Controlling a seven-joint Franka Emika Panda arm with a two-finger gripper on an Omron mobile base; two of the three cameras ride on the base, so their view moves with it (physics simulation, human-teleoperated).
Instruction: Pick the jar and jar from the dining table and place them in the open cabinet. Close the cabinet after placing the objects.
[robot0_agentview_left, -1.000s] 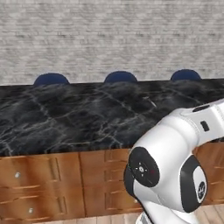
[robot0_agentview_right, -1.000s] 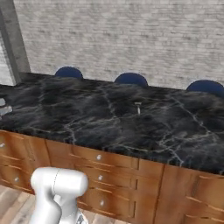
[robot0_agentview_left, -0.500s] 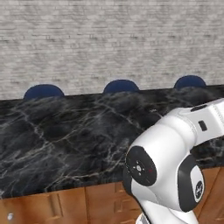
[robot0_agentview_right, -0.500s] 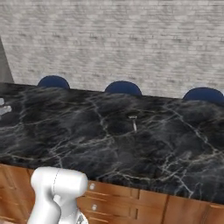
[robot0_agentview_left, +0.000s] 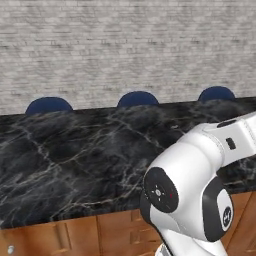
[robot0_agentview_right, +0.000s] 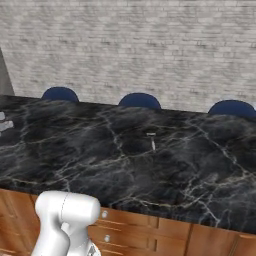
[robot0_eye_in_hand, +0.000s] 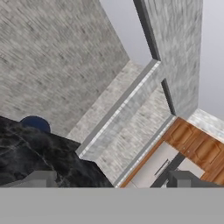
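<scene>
Hand view — gripper (robot0_eye_in_hand: 111, 180) wide, holding nothing, above the dining table (robot0_eye_in_hand: 30, 151) edge; right base view — three blue chairs (robot0_agentview_right: 139, 100) behind the table.

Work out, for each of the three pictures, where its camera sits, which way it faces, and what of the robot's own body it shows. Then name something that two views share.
Left base view: behind the arm on its left, facing forward and down over the dining table to the brick wall; the white arm rises at lower right.
Right base view: behind on the right, over the same table; the arm's white shoulder at lower left.
Hand view: on the hand, rolled, looking past a table corner at walls; the open gripper at the bottom.
Shared: both base views show three blue chair backs.
</scene>
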